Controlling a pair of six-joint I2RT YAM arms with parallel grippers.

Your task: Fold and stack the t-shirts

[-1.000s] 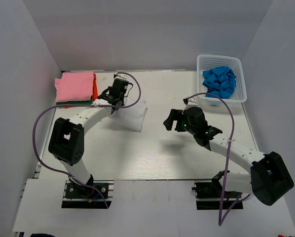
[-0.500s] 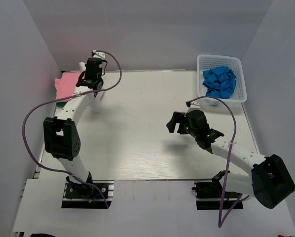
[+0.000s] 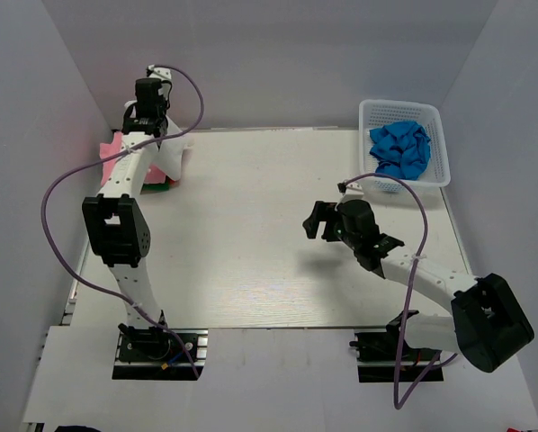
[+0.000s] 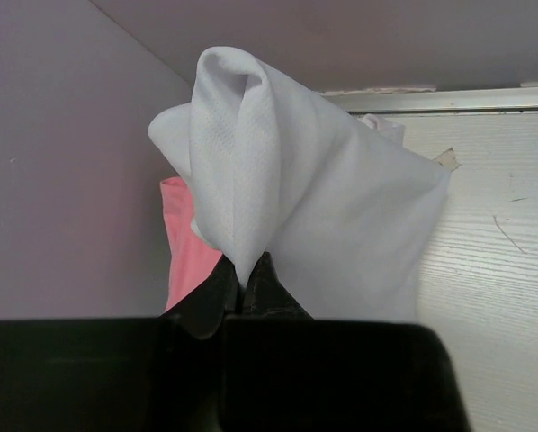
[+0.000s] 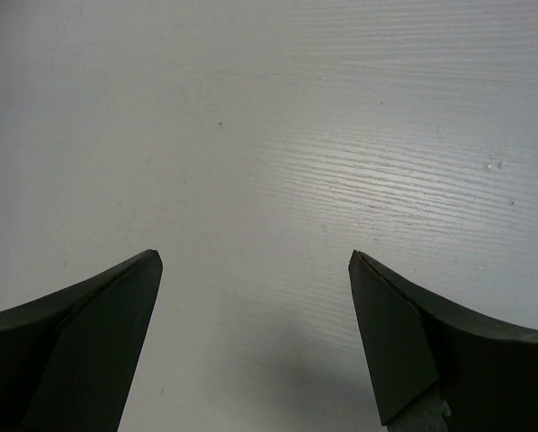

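Far left corner of the table: the left gripper, pinched shut on a bunched fold of the white shirt, holds the cloth up close to the side wall. The shirt drapes from the fingers and screens most of the stack below it. Only a strip of the pink shirt shows to its left in the wrist view, and from overhead a thin edge of the green shirt shows at the near side of the pile. The left arm reaches straight back along the table's left edge, with its purple cable looping beside it. Well apart, right of centre, the right gripper hangs over bare tabletop with its fingers spread wide and nothing between them. Beyond it, at the far right corner, the white mesh basket holds a crumpled blue shirt.
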